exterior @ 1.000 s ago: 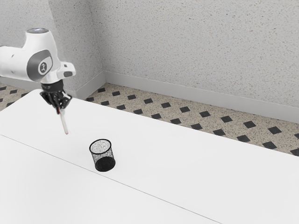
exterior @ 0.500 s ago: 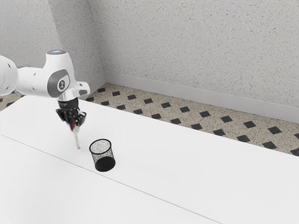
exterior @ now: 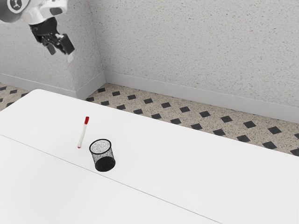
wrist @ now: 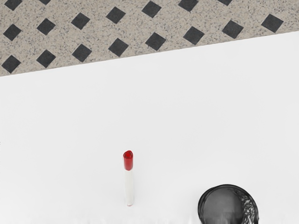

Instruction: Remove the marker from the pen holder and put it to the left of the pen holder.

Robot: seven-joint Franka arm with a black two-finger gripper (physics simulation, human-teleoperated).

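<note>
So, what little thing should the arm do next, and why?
Probably just hold still: the marker is out of the pen holder, on the table beside it, and the open gripper hangs well clear of both, so nothing seems left to move.

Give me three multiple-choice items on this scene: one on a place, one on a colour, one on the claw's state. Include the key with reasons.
1. Where is the marker relative to the mesh pen holder?
A) inside
B) outside, beside it
C) underneath

2. What colour is the marker's cap?
A) blue
B) green
C) red

3. How is the claw?
A) open
B) shut on the marker
C) shut on the holder's rim

Key:
1 B: white table shows between them in the wrist view.
2 C: both views show red.
3 A: its fingers stand apart, above the table, with nothing between them.
</note>
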